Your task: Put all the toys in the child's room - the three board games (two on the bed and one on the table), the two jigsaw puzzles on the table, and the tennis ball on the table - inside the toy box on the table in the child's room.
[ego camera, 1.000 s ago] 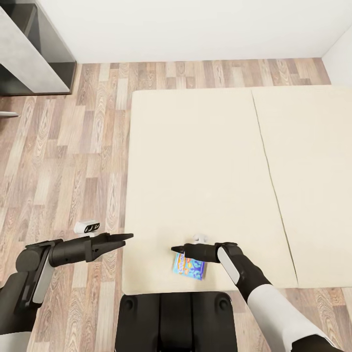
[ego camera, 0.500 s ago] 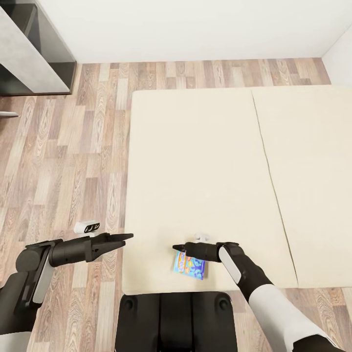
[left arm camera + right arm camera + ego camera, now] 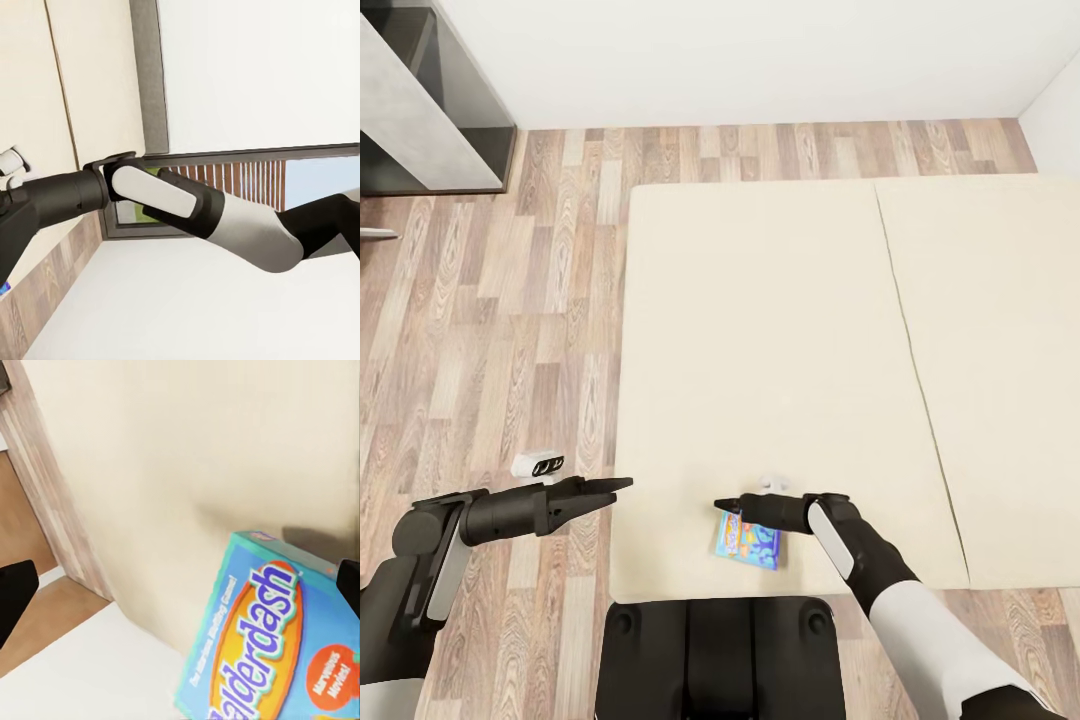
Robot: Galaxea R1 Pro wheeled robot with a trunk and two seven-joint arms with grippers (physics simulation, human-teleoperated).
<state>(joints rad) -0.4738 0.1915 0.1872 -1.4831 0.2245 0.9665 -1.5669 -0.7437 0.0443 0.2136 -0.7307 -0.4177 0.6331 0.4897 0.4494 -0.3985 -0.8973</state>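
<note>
A small blue board game (image 3: 750, 541), lettered Balderdash (image 3: 274, 652), lies flat on the cream bed (image 3: 780, 340) close to its near edge. My right gripper (image 3: 724, 504) hovers just over the box's far end. In the right wrist view its two black fingertips (image 3: 15, 592) stand wide apart, open, with nothing between them. My left gripper (image 3: 615, 488) hangs over the bed's left edge, empty and pointing toward the right arm (image 3: 150, 195). How far its fingers are spread is unclear. The toy box and the table are out of view.
Wood plank floor (image 3: 510, 300) runs left of and beyond the bed. A grey shelf unit (image 3: 420, 110) stands at the far left by the white wall. The small white object (image 3: 538, 465) near the left gripper is the left wrist's camera. My base (image 3: 720, 655) touches the bed's near edge.
The right gripper has crept a few pixels to the right over the blue box. The left arm and the box have stayed put.
</note>
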